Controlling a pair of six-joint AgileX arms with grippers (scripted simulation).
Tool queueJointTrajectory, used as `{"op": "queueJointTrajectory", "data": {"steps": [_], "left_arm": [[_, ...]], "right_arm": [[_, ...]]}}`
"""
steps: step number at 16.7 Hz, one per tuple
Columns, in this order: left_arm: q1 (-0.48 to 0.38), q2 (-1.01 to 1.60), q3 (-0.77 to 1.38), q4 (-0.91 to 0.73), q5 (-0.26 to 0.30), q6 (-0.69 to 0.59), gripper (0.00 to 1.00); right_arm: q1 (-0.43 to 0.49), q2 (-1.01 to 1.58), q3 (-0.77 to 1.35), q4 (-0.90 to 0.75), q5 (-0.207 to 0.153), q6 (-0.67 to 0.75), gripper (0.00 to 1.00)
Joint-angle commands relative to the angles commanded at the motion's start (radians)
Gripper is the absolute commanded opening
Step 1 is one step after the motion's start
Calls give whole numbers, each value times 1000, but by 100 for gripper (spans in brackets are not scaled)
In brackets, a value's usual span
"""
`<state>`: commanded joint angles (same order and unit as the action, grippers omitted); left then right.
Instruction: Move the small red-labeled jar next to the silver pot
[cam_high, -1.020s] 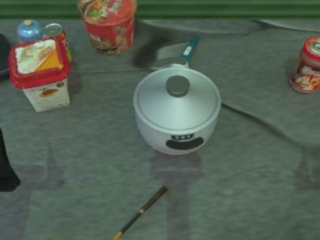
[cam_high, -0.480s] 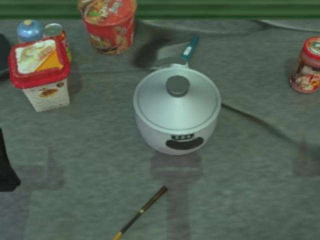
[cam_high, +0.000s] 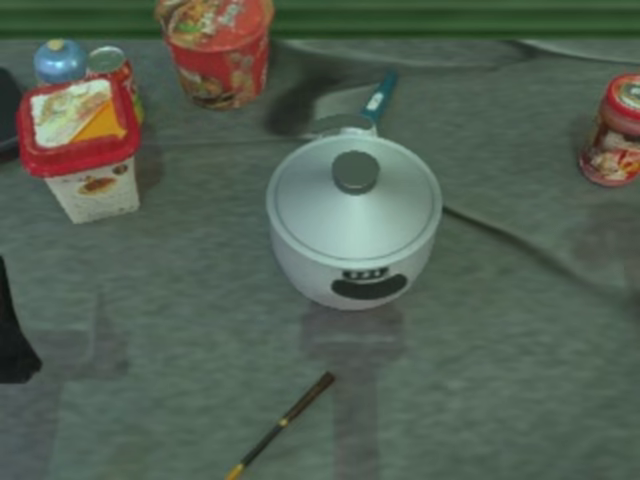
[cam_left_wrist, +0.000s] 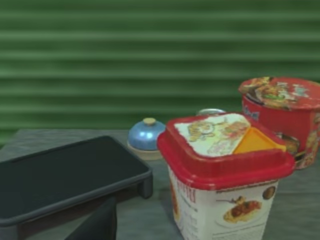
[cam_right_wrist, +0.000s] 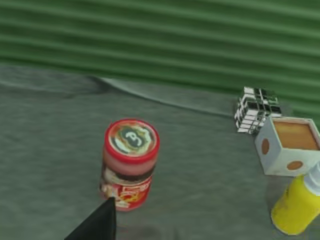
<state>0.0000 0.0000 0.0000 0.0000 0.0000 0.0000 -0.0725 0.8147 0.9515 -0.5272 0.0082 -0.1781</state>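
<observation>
You've got a bare grey tabletop, hard and faintly reflective with marble-like veins. The silver pot (cam_high: 352, 225) reads as brushed metal, satin rather than mirror-bright, its lid smooth with a duller grey knob (cam_high: 355, 171). The small red-labeled jar (cam_right_wrist: 130, 164) shows a glossy red lid and a printed paper label. You can see the square tub (cam_left_wrist: 225, 175) looking like shiny plastic under a red lid, the noodle cup (cam_high: 215, 45) wrapped in printed paper, and the chopstick (cam_high: 282, 424) dark and lacquered. The mirrored cube (cam_right_wrist: 256, 110) gleams like chrome.
</observation>
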Motion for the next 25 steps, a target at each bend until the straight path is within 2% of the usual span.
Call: {"op": "queueJointTrajectory", "data": {"steps": [7,12,16,19,25], "left_arm": [[0,0,0,0,0,0,100],[0,0,0,0,0,0,100],[0,0,0,0,0,0,100],[0,0,0,0,0,0,100],[0,0,0,0,0,0,100]], "right_arm": [[-12,854,687,-556,-29,-207,100],[-1,1366,1175,-840,-70,-365,100],[13,1637,1499,-948,-102,-472,100],[21,1754,1663,-974,-120,-526,100],[26,1803,1735,-977,-129,-552,100]]}}
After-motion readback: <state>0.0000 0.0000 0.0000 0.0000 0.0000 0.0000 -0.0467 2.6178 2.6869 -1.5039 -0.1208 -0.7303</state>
